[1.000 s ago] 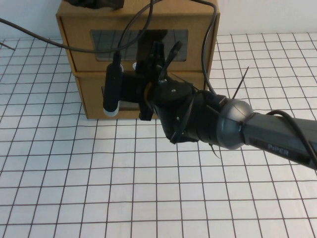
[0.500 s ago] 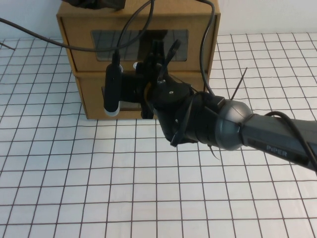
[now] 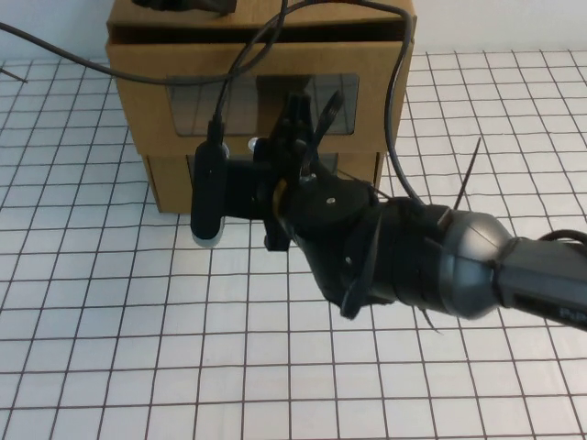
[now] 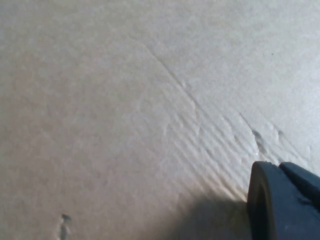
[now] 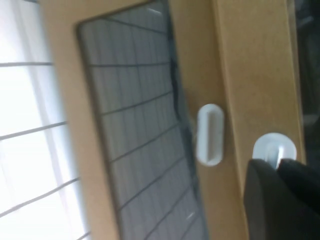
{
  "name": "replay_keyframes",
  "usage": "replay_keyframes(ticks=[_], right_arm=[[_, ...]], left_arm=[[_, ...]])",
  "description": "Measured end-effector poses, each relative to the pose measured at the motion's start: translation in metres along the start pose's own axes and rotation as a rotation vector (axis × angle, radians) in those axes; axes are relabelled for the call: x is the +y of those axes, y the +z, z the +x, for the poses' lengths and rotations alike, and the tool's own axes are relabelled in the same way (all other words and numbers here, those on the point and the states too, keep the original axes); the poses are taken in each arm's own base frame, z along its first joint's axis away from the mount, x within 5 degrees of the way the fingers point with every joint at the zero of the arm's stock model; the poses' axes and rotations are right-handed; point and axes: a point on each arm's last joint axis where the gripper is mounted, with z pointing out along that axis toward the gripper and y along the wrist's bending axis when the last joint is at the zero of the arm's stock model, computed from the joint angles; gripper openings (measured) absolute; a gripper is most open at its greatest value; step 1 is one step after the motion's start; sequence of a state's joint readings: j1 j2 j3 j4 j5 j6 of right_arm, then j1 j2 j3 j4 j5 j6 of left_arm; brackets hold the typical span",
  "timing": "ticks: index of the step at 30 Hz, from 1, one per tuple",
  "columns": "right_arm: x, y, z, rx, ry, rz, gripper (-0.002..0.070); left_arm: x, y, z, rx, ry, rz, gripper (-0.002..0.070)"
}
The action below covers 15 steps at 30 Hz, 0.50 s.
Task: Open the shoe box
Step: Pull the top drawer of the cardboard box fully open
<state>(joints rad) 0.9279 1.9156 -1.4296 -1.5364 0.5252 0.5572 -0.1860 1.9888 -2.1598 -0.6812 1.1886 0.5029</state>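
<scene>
Out slid the shoe box upper front, toward the right gripper, jaws shut on its white pull; left gripper sat atop.

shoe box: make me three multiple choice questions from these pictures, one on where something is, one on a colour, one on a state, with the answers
1. Where is the right claw?
A. at the front of the upper drawer
B. on the table beside the box
C. on top of the box

2. What colour is the shoe box?
A. white
B. brown
C. blue

3. How does the upper drawer stand?
A. flush shut
B. pulled partly out
C. lying on the table

Answers:
1 A: the high view shows it up against the drawer's front, while the left claw sits on the box top.
2 B: it is plain brown cardboard.
3 B: a dark gap shows behind the drawer's front.
</scene>
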Motion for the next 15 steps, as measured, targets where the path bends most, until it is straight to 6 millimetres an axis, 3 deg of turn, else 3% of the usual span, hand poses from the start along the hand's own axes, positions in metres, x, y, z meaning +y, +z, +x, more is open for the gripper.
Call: replay_keyframes(ticks=[15], right_arm=[[0.052, -0.103, -0.004, -0.056, 0.106, -0.105, 0.0004]], left_arm=[[0.002, 0.004, 0.0, 0.001, -0.021, 0.014, -0.0002]])
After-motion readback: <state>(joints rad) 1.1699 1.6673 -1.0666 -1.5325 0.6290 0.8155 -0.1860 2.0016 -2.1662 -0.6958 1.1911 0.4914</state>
